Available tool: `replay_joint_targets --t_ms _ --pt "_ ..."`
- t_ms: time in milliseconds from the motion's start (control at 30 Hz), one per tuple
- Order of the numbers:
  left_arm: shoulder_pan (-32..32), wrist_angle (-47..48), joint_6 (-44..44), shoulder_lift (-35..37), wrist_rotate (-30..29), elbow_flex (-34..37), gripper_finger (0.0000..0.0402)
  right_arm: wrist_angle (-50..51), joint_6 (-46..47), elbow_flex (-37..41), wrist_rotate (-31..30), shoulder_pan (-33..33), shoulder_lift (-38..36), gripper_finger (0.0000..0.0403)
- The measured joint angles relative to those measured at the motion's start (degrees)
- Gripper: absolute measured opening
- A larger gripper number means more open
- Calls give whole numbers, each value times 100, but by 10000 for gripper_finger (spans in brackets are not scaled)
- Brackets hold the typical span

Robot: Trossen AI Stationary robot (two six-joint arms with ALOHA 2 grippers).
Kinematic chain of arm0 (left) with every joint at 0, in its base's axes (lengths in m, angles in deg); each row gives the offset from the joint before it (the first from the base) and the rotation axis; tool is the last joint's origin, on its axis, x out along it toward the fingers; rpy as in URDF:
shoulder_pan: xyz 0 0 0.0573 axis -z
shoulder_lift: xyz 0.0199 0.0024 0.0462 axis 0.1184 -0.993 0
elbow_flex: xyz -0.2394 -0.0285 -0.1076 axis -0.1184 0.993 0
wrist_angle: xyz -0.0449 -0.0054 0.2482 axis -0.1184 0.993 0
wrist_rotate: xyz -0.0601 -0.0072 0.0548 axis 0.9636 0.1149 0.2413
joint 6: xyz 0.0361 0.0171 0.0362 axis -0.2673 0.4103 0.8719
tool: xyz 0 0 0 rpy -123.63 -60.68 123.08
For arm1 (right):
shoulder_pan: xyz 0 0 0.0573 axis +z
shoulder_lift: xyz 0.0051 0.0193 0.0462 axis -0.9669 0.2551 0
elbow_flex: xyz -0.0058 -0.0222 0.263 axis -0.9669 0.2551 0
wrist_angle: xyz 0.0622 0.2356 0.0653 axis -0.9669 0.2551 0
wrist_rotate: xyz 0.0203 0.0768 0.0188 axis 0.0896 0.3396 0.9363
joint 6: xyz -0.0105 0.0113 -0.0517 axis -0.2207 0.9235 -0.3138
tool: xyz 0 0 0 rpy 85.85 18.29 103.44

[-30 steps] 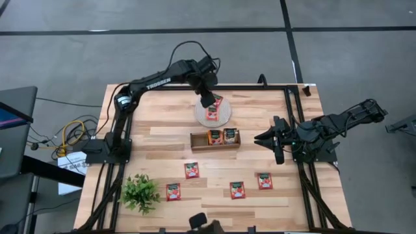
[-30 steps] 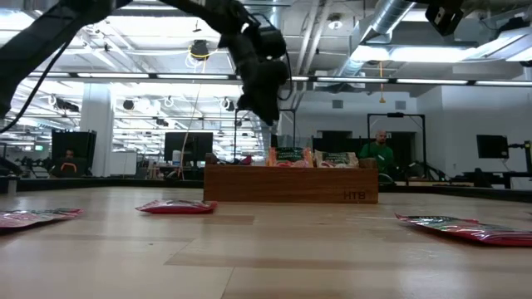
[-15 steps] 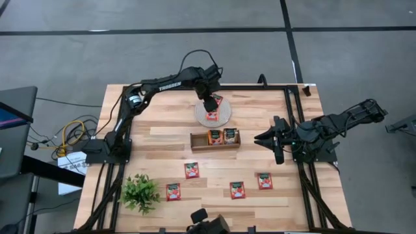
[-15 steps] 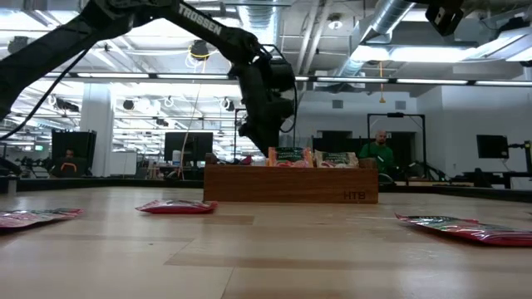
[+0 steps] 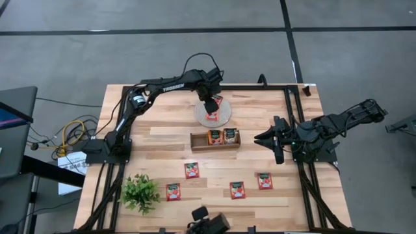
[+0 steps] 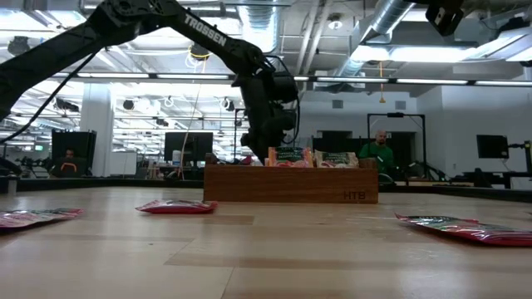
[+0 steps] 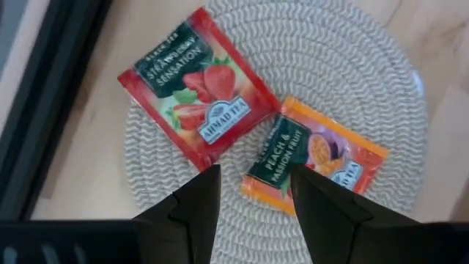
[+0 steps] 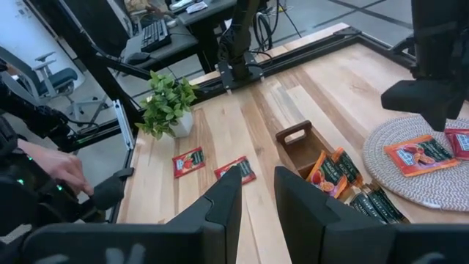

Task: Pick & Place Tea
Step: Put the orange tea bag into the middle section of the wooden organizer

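Left tool [image 7: 249,192] open, hovering low over the round mat [image 5: 212,112], holding nothing. Two tea packets [image 7: 196,86] flat on that mat, several upright in the wooden tray [image 5: 215,140], four flat on the desk [image 5: 162,133]. Right tool [image 5: 268,137] waiting beside the tray, fingers slightly apart, empty.

Grey floor [image 5: 195,58] around the table, crossed by dark seam lines. Table [image 5: 169,130] top of pale wood planks with a black frame rail at its edges. Small green potted plant [image 5: 140,193] at one table corner; yellow cable [image 5: 73,133] coiled on the floor beside it. Beyond the table, an open workshop hall: exposed silver ducts [image 6: 399,21] and strip lights [image 6: 432,81] on the ceiling, white columns, dark monitors [image 6: 184,147] on desks. A person [image 6: 380,154] in green sits far back. An office chair [image 8: 55,73] stands by another desk.
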Motion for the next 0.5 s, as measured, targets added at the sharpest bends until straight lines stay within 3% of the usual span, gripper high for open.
replay_joint_targets --t_ms 500 --pt "-25 41 29 -267 -46 2 158 -2 2 0 -9 0 0 75"
